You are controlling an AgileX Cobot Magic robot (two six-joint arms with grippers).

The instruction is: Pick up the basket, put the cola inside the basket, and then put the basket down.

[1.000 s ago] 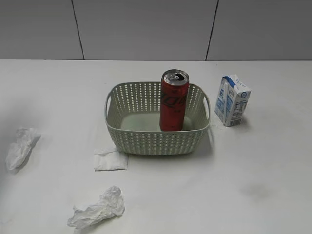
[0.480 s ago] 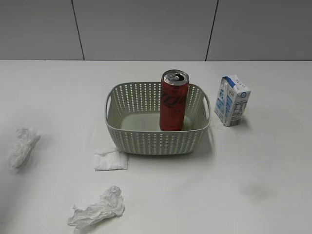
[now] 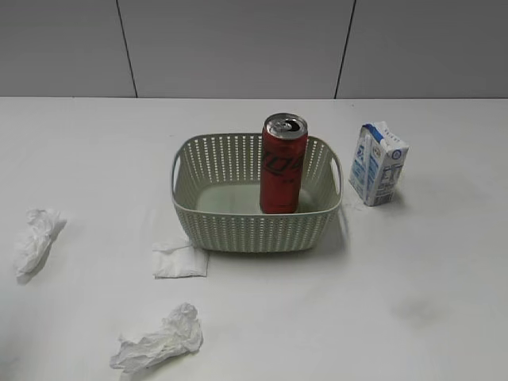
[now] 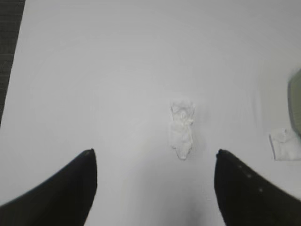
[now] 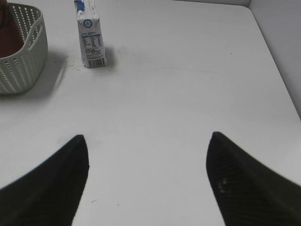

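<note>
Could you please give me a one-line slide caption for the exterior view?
Cola upright inside the basket on the table, carton at right.

Bare table (image 3: 421, 278) right of the basket (image 3: 255, 226); a milk carton (image 3: 379, 163) crowds its right handle, a flat tissue (image 3: 180, 259) touches its front-left corner

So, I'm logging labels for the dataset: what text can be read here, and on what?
Can: black lettering, too distorted to read.
Carton: blue-and-white print with a barcode, too small to read.
Basket: no text.
Nothing else carries any writing.
</note>
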